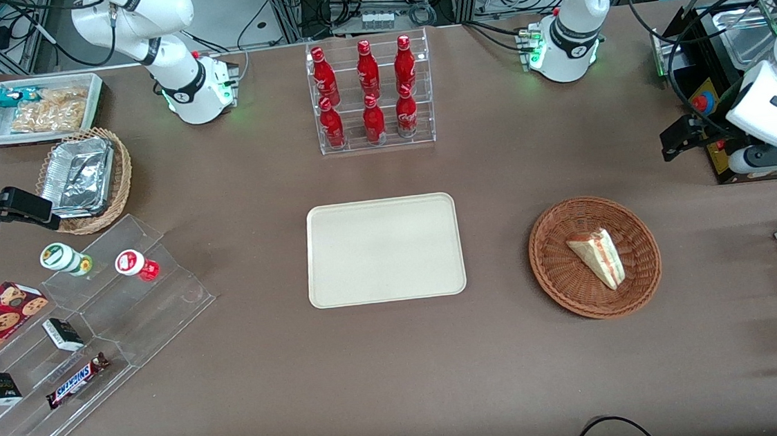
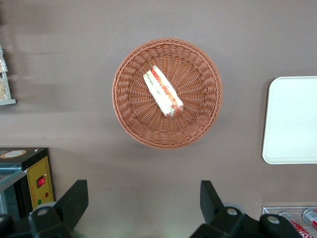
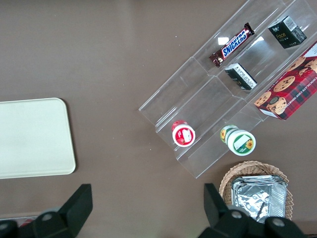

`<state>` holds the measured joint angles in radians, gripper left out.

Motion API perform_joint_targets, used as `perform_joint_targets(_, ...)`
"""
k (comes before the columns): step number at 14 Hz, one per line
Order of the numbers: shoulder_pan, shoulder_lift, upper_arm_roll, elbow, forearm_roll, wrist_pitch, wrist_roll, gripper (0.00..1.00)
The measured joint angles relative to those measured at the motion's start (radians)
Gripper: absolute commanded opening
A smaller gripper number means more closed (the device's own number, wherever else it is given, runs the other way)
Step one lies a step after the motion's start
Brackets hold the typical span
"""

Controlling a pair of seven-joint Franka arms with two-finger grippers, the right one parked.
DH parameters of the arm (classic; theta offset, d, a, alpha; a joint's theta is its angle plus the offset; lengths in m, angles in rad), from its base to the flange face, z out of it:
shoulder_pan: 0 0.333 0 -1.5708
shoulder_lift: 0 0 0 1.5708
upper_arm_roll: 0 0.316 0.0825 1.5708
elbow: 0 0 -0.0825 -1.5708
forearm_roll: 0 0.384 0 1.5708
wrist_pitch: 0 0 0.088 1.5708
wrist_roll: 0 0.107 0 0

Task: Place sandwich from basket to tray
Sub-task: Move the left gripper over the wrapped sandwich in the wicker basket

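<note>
Gripper (image 2: 141, 206): left arm's, fingers spread wide, nothing between them. It hangs high over bare table at the working arm's end, not yet above the basket.

Sandwich (image 1: 598, 257): lies in the basket, roughly centred, on its side. In the front view its point aims at about 5 o'clock and its thick end at about 11 o'clock. The filling edge with red and green layers faces up in the wrist view (image 2: 163, 91).

Basket (image 1: 556, 281): round brown wicker, on the table at 3 o'clock from the tray, well apart from it.

Tray (image 1: 384, 249): cream, flat, mid-table, nothing on it.

Handling (judged): light; soft bread that will crush under a hard squeeze; the clear wrap is likely slick. The wedge is long and narrow, so it may pivot if taken near the point.

Hold (judged): across the two flat bread faces, near the thicker middle, fingers set square to the long axis, closing gently.

Risk (judged): a fingertip catching the weave, or the basket dragging along on the lift.

Task status: not begun; sandwich untouched.
</note>
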<state>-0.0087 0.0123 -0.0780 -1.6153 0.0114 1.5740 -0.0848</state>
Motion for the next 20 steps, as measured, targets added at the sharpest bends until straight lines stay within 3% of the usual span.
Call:
perform_joint_targets(7, 0.0, 0.063, 0.0, -0.055, 0.0, 0.009, -0.013, 1.0)
perform_joint_targets(12, -0.004, 0.115, -0.003, -0.265, 0.0, 0.304, -0.038, 1.0)
perform_joint_targets(17, -0.01, 0.115, -0.004, -0.499, 0.0, 0.671, -0.294, 1.0)
perform_joint_targets(20, -0.019, 0.121, -0.006, -0.544, 0.0, 0.718, -0.512, 1.0)
